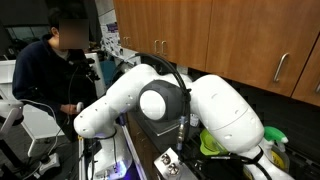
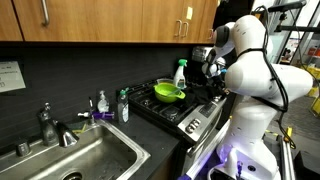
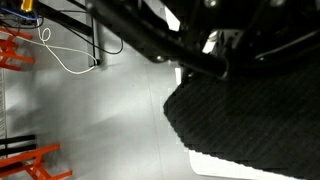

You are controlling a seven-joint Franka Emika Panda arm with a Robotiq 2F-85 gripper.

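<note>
- The gripper [image 2: 212, 72] hangs over the stove [image 2: 178, 115], toward the edge farthest from the sink [image 2: 85, 150].
- Its fingers are pressed together. Nothing shows between them, so I judge it empty.
- The bowl [image 2: 168, 92], green and upright, sits on the stove near its back edge, as both exterior views show. It is near the gripper but apart from it.
- A spray bottle [image 2: 180, 71] stands just behind the bowl at the stove's back edge.
- The wrist view shows mostly grey floor [image 3: 100, 110] and a black mat [image 3: 250, 125]. That camera looks away from the stove, and neither bowl nor bottle appears in it.
- Done so far, as I judge it: little beyond the arm [image 1: 150, 100] being up by the stove. The bowl is untouched and rests flat where it sits.
- Left, as I judge it: the whole handling of the bowl. The closed fingers would have to spread before they could take its rim.
- A person [image 1: 50, 60] stands beyond the arm, well apart from the stove.
</note>
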